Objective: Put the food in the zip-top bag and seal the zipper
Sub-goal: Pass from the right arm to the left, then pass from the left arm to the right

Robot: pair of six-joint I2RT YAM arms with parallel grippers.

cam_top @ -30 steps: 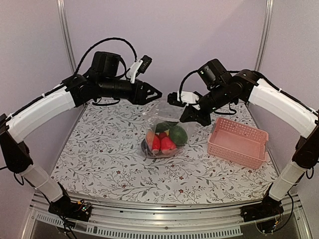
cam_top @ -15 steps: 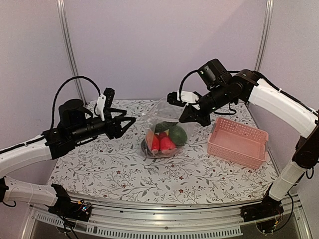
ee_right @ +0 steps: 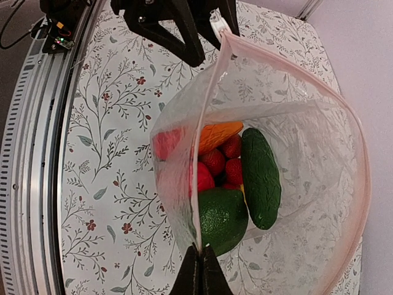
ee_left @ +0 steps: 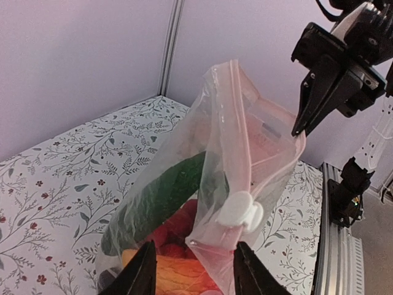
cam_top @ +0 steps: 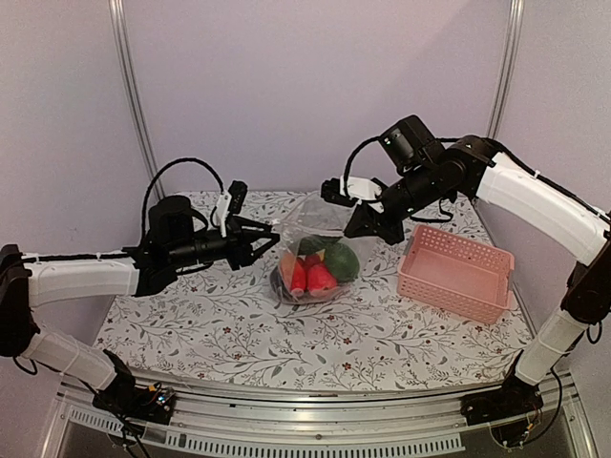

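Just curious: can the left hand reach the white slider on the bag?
Probably yes: the left hand sits open just before the white slider, nothing between, while the right hand pinches the bag.

Narrow gap between zip-top bag (cam_top: 320, 224) and pink basket (cam_top: 444, 286), right gripper (cam_top: 351, 229) overhead

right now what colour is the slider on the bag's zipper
White slider on the pale pink zipper of the zip-top bag; left wrist view shows it best.
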